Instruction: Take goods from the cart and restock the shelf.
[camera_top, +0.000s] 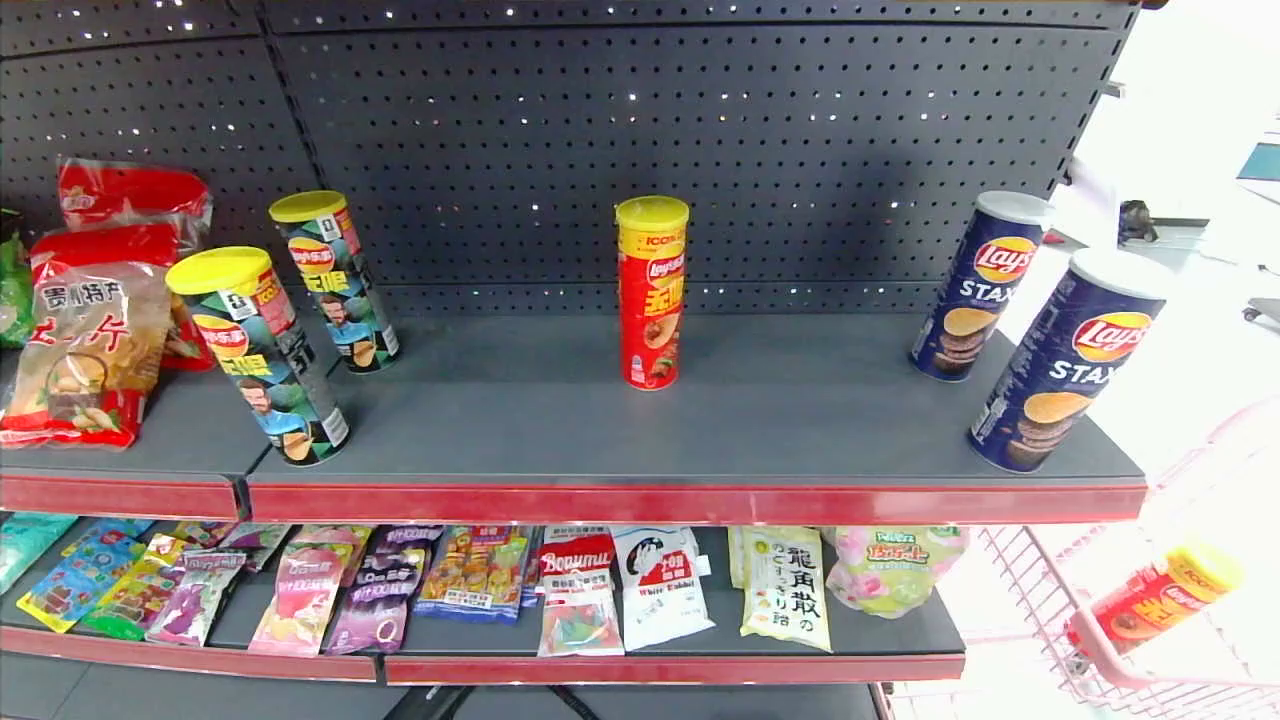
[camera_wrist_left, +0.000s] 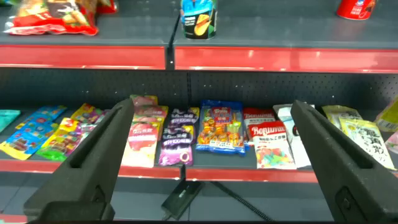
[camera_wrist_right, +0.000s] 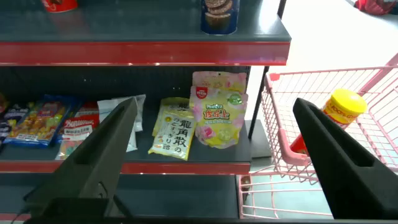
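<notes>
Can (camera_top: 1160, 597), red with a yellow lid, lies tilted in the cart (camera_top: 1200, 686) at lower right. Both the right end effector (camera_wrist_right: 214, 109) and the left end effector (camera_wrist_left: 212, 106) gape wide, empty. Best grasp: right one around the can's body, clear of the wire rim.

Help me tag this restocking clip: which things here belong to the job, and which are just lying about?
Job: cart; red can in the cart; upper shelf; matching red can standing on it.
Lying about: blue cans; patterned cans; red bags; packets on the lower shelf.
</notes>
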